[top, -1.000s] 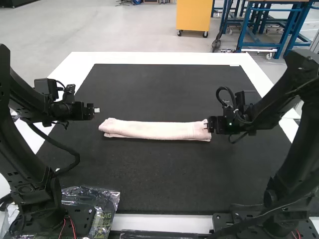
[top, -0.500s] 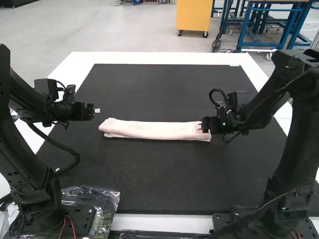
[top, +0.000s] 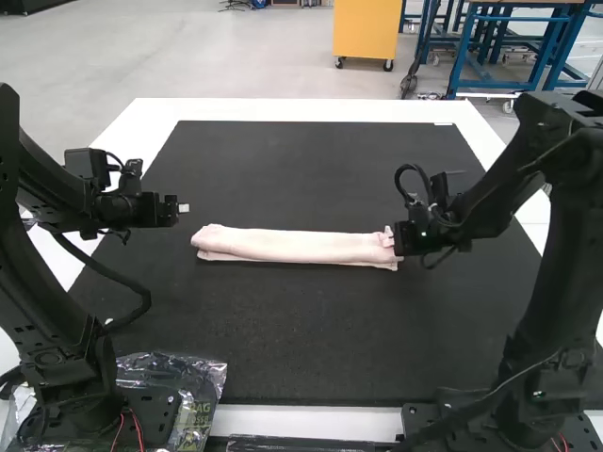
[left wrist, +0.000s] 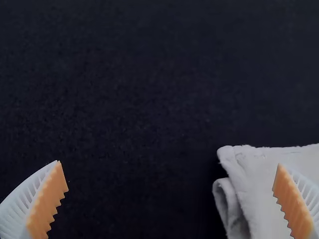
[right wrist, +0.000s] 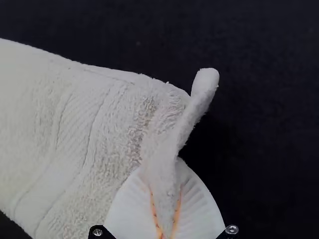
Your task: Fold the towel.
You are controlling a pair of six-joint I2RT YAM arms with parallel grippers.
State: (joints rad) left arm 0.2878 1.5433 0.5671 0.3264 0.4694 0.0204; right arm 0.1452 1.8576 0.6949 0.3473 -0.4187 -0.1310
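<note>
Since the last frame, towel (top: pixel 292 245) slid slightly toward high view's right, right gripper (top: pixel 390 239) closed on it, and towel's right end got puckered. Towel lies mid-mat, folded into a long narrow strip running side to side. Right gripper (right wrist: pixel 165 189), wrist view: clamped on the towel, orange pads (right wrist: pixel 155 215) pinching a raised ridge of cloth at the right end; a bit of that ridge sticks up past the fingers. Left gripper (top: pixel 184 208): holding nothing, fingers spread wide, just off the towel's left end; left wrist view has stacked layers at that end. Black mat (top: pixel 283 330) sits on white table (top: pixel 301 109). Clear plastic bag (top: pixel 203 386) by left arm's base.
</note>
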